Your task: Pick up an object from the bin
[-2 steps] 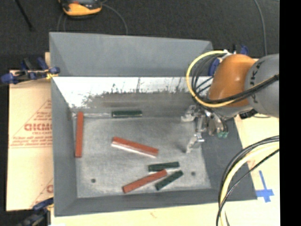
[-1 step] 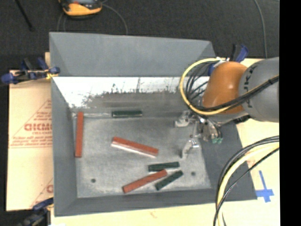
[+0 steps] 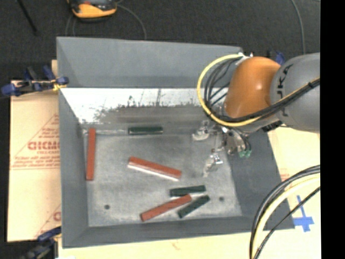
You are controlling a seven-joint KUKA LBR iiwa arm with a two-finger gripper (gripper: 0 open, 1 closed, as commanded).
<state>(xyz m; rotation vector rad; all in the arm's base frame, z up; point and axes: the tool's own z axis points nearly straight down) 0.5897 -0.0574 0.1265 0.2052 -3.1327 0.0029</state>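
My gripper [image 3: 206, 151] hangs over the right part of the bin floor, below the orange wrist cover. Its two metal fingers stand apart and open, with nothing between them. Closest to it, on the left, a red bar with a pale edge [image 3: 154, 168] lies slanted in the middle of the bin. Just below the gripper a short dark green bar [image 3: 187, 190] lies flat. Under that lie a longer red bar [image 3: 166, 208] and another dark green bar [image 3: 194, 205], side by side and slanted.
A dark green bar [image 3: 145, 129] lies along the foot of the back wall. A thin red bar [image 3: 90, 154] lies lengthwise against the left wall. The arm and its cables reach in over the bin's right rim.
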